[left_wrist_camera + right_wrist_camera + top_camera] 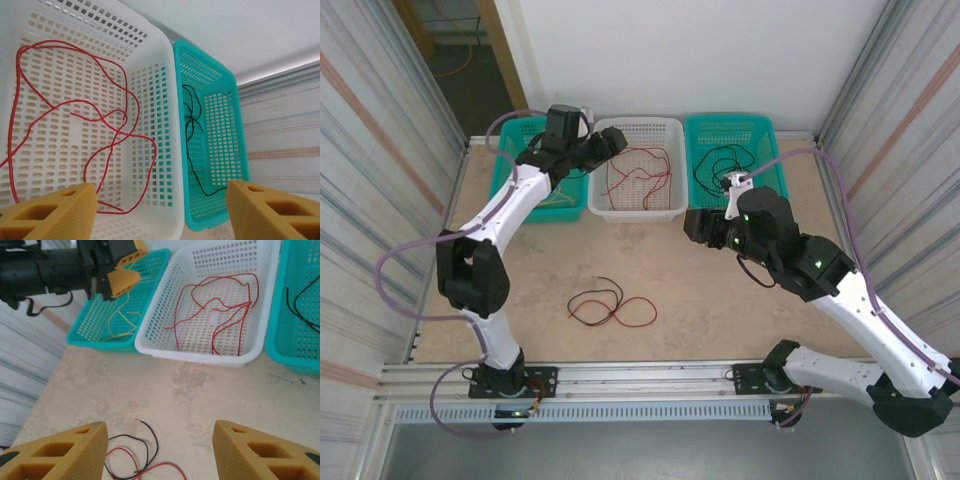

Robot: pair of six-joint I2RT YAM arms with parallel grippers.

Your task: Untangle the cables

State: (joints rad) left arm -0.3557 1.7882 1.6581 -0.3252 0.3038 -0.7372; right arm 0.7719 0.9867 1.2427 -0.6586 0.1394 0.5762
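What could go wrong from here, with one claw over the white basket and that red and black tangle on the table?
Two things, I'd guess. The red cable loops loosely in the white basket close to the open left gripper; pulling away, a finger might hook a loop and drag it out. The red and black tangle on the table lies well away from the open right gripper; closing where the wires cross could pinch both and tighten it.

Tabletop cables (156,442) cut off at bottom edge, black cable (296,302) cut off at right edge
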